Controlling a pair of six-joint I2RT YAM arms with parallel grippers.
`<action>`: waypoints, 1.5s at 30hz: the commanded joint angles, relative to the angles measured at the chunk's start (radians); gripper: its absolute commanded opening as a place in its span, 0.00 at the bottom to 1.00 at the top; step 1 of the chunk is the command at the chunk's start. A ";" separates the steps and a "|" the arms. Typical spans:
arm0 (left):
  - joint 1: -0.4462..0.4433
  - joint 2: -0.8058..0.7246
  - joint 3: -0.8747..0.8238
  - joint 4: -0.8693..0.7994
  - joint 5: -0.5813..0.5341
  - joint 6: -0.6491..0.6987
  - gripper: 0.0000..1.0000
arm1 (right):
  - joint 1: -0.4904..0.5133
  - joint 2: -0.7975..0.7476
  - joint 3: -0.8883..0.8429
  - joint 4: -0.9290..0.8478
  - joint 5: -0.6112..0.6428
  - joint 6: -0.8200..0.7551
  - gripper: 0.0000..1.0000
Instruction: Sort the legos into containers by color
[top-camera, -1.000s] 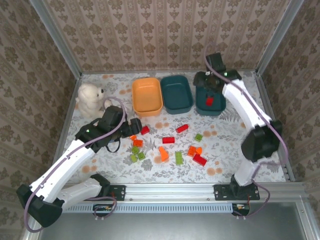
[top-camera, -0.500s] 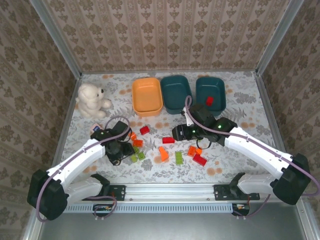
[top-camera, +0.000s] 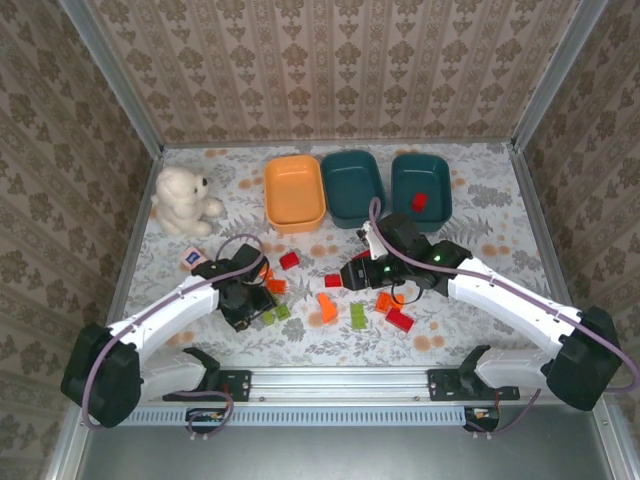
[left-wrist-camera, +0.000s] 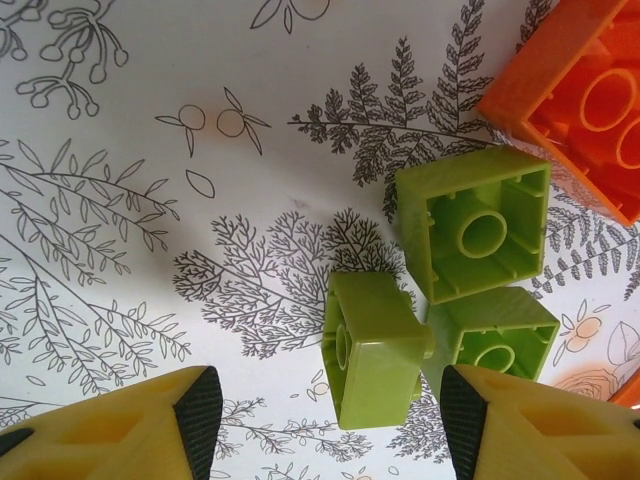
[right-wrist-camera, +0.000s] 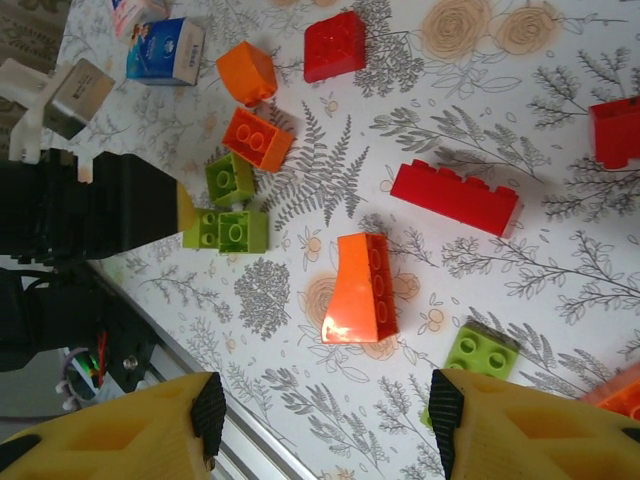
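The left claw (left-wrist-camera: 328, 405) is hovering low over the tabletop (left-wrist-camera: 150, 150) with its jaws released and spread, straddling a lime green brick (left-wrist-camera: 372, 350) that is lying tipped on its side. One finger (left-wrist-camera: 480, 430) is sitting just beside that brick and the other is standing clear of it, so nothing is being gripped. Two more lime green bricks (left-wrist-camera: 485, 225) are lying hollow side up just beside it, and an orange brick (left-wrist-camera: 585, 100) is lying near them.

The right claw (right-wrist-camera: 320, 405) is hanging open and empty above the loose legos. An orange sloped brick (right-wrist-camera: 362, 288) is lying just beyond its fingertips, with a long red brick (right-wrist-camera: 455, 197) near it.

In the top view the loose legos are lying scattered between the two arms, apart from the trays. The orange tray (top-camera: 294, 190), the middle teal tray (top-camera: 352, 185) and the right teal tray (top-camera: 428, 172) are sitting side by side at the far edge, and the right one is holding a single red brick (top-camera: 418, 201). A white teddy bear (top-camera: 183, 200) is sitting at the far left, with a blue-and-pink block (top-camera: 191, 258) lying near the left arm.
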 joint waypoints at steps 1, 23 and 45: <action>-0.010 0.020 0.005 0.009 0.017 0.024 0.62 | 0.000 0.019 -0.003 0.032 -0.040 0.008 0.59; -0.038 0.126 0.015 0.019 -0.003 0.070 0.47 | 0.000 0.060 0.017 0.036 -0.050 0.006 0.58; 0.003 0.028 0.403 -0.218 -0.159 0.225 0.15 | -0.073 -0.128 0.065 -0.006 -0.006 0.090 0.53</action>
